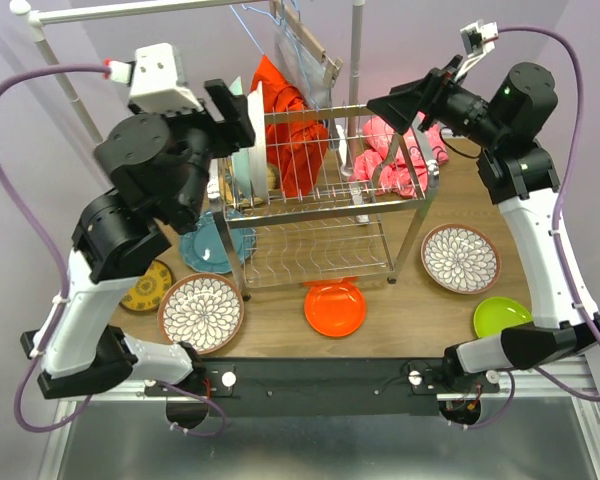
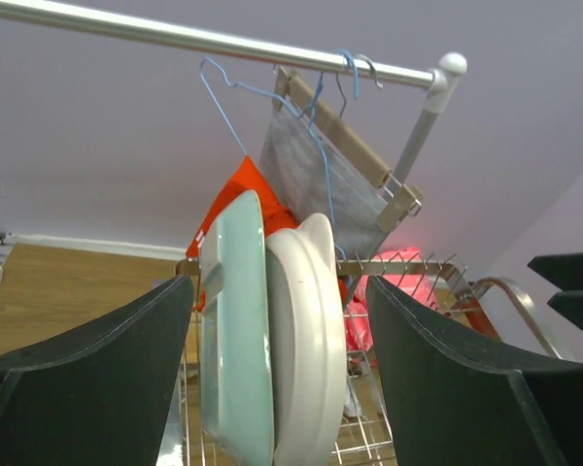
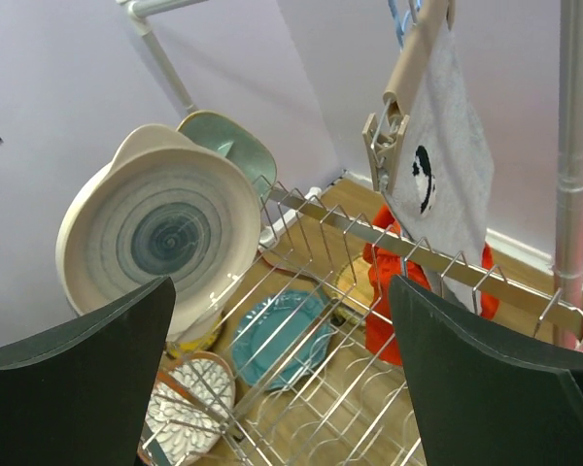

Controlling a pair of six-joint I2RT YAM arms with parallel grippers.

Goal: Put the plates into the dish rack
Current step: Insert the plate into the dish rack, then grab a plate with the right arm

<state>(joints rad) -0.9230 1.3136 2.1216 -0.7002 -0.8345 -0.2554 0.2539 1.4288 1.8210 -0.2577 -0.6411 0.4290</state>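
Left wrist: stood on edge in dish rack [image 1: 320, 205] slots to save room: mint plate [image 2: 235, 330], white plate [image 2: 306, 340]. Left jaws, right jaws apart, empty.

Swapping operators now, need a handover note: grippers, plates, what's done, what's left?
Left gripper: open, by the dish rack's left end.
Right gripper: open, above its right end.
Neither holds anything.
Done: mint plate and white plate stand in the upper shelf.
To load, on the table: teal plate, yellow patterned plate, left floral plate, right floral plate, orange plate, lime plate.
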